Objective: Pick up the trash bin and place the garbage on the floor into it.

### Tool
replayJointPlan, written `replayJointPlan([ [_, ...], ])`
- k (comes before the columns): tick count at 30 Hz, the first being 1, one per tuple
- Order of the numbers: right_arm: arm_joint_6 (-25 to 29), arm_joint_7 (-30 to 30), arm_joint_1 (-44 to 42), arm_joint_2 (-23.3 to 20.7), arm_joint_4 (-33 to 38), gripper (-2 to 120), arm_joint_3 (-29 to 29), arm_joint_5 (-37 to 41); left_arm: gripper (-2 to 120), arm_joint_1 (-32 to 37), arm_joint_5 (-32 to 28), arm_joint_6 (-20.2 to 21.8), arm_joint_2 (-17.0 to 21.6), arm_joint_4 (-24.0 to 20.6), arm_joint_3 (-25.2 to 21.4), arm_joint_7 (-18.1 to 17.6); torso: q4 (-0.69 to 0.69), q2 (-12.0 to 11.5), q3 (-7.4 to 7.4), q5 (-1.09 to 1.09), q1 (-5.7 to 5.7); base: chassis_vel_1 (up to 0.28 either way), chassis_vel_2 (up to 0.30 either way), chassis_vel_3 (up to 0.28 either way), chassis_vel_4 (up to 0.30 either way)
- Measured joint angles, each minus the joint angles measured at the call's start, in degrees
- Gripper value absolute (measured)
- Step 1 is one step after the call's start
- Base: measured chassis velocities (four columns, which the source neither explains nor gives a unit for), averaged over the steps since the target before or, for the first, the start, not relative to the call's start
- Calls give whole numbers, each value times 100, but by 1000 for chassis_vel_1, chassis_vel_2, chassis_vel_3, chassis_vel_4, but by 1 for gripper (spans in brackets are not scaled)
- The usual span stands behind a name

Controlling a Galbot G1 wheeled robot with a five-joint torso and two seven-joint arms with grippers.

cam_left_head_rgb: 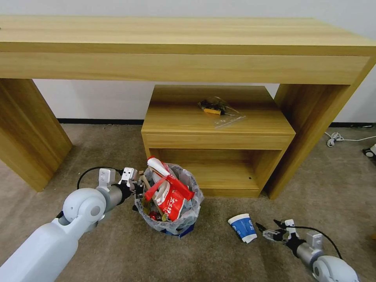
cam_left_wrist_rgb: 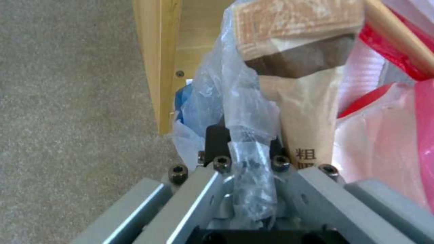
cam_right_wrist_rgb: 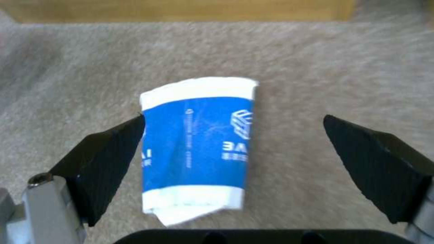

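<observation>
From my station, most of the job reads as done. The trash bin [cam_left_head_rgb: 169, 201] stands on the floor [cam_left_head_rgb: 117, 250] in front of the low wooden cabinet [cam_left_head_rgb: 217, 133], and it is packed — a red-and-white wrapper [cam_left_head_rgb: 172, 197] stands up out of it with a brown paper bag [cam_left_wrist_rgb: 307, 115] and a wooden stick [cam_left_wrist_rgb: 398, 40] beside it, all inside the crinkly plastic liner [cam_left_wrist_rgb: 230, 101]. My left tool [cam_left_head_rgb: 138, 187] is at the bin's rim on the robot's left side, fingers closed on the rim with a fold of the liner caught between them, as the left wrist view shows it. So I judge the bin is held, though I cannot tell whether it is lifted or resting on the carpet.

What is left, as far as I can see, is one piece: a blue-and-white paper cup [cam_left_head_rgb: 243, 227], flattened and lying on its side on the carpet, to the right of the bin and well apart from it. My right tool [cam_left_head_rgb: 266, 231] sits low just beside it. In the right wrist view its fingers are spread wide, one tip [cam_right_wrist_rgb: 131, 130] overlapping the cup's edge but still short of and above it, the other standing off — nothing gripped yet.

I see no other litter on the carpet. A clear plastic bag [cam_left_head_rgb: 219, 109] lies on the cabinet top, not on the floor.
</observation>
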Motion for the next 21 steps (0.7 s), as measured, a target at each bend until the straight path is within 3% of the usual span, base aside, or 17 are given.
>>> replayJointPlan([
  [5,44,-298,512,140,-724,100,-164,-230,0,3,-5,0,-7,0,0,4,1,0,0,1,0,0,0,0,0],
  [21,120,-409,1288,311,-1721,100,-481,-308,0,-55,4,0,-66,97,45,59,0,0,0,0,0,0,0,0,0],
])
